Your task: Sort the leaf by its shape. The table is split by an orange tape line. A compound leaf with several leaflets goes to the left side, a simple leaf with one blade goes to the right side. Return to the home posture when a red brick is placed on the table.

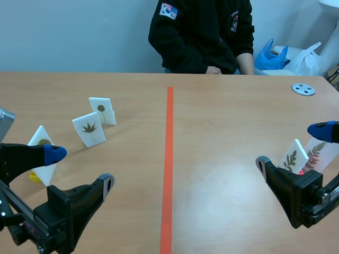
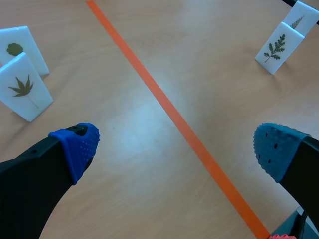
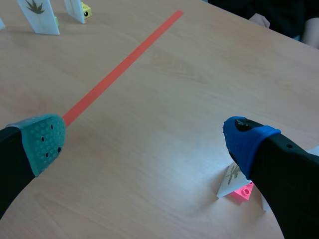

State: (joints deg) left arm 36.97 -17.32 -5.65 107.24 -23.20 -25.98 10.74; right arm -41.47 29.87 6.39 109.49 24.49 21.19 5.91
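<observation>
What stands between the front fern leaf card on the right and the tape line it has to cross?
Nothing visible: only bare tabletop lies between the fern card and the orange tape line.

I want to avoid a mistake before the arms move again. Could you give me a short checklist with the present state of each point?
1. Left hand open and empty: ok.
2. Right hand open and empty: ok.
3. No red brick visible on the table, so sorting goes on: ok.
4. Front fern card and rear fern card stand right of the orange tape line, compound leaves: not ok.
5. Round-leaf card stands left of the line, simple leaf: not ok.
</observation>
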